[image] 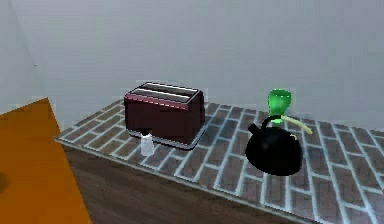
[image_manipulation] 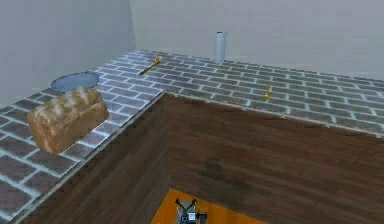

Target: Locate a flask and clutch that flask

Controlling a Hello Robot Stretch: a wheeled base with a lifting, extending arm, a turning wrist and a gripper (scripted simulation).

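Observation:
A green glassy vessel [image: 279,103] with a flared top stands on the brick-patterned counter [image: 225,150], just behind a black kettle [image: 273,150] that hides its lower part. It may be the flask. At the arm side view's bottom edge, the gripper's small dark body [image_manipulation: 187,212] with white marks shows over an orange surface [image_manipulation: 215,210]. Its far end is too small to make out, so I cannot tell whether it holds anything.
A dark red toaster [image: 165,114] and a small white shaker [image: 147,144] stand left of the kettle. The orange floor shows at the forward view's lower left. The L-shaped counter [image_manipulation: 300,95] carries a bread loaf [image_manipulation: 67,118], a grey bowl [image_manipulation: 76,80], a white cylinder [image_manipulation: 220,46] and a yellow utensil [image_manipulation: 152,67].

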